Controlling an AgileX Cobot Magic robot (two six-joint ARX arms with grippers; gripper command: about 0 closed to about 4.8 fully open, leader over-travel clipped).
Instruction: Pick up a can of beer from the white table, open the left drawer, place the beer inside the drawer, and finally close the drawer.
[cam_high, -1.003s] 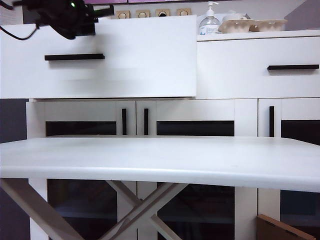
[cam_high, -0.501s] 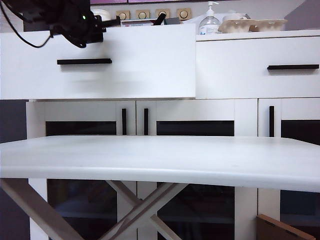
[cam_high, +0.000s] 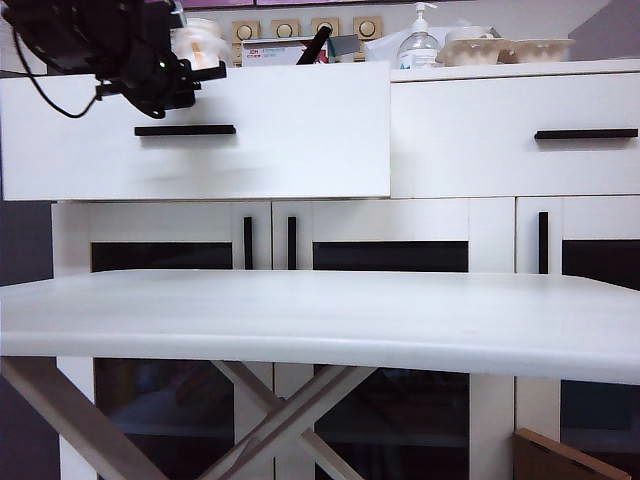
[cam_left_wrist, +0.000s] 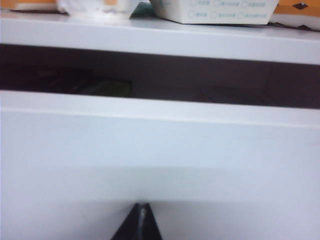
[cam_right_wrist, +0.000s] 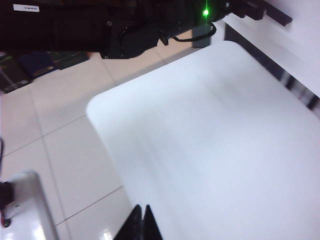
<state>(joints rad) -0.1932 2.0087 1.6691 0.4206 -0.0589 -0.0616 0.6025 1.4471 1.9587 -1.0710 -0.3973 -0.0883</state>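
Note:
The left drawer stands slightly out from the cabinet, its black bar handle showing. My left gripper is shut, its tip against the drawer front just above the handle; in the left wrist view the left gripper touches the white panel, with a dark gap open above the drawer's top edge. The can of beer is hidden. My right gripper is shut and empty, hovering over a corner edge of the white table. The white table is bare.
The right drawer is closed. On the cabinet top stand a pump bottle, egg cartons and small boxes. Glass-fronted cabinet doors sit behind the table. A cardboard piece lies low right.
The left drawer has slid inward toward the cabinet, uncovering the items on the cabinet top. My left gripper followed it, moving down and right. The right arm stayed still.

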